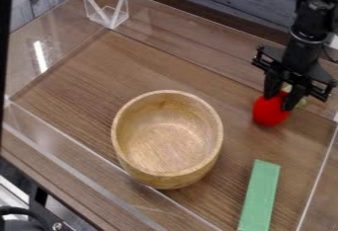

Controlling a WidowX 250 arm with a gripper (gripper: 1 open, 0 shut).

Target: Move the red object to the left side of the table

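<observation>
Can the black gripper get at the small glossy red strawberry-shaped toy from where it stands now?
Probably yes. The black gripper hangs directly over the small glossy red strawberry-shaped toy, fingers pointing down around its top. Nothing lies between them; the wooden bowl and green strip sit apart.

Matte black robot arm (311,18) at approx 2 o'clock: stacked cylindrical segments w/ ribbed bands, faint pale highlights on the edges. Ends in black metal gripper (294,89) w/ boxy crossbar and thin dark fingers (275,83). Cables, screws, markings too small to make out.
</observation>
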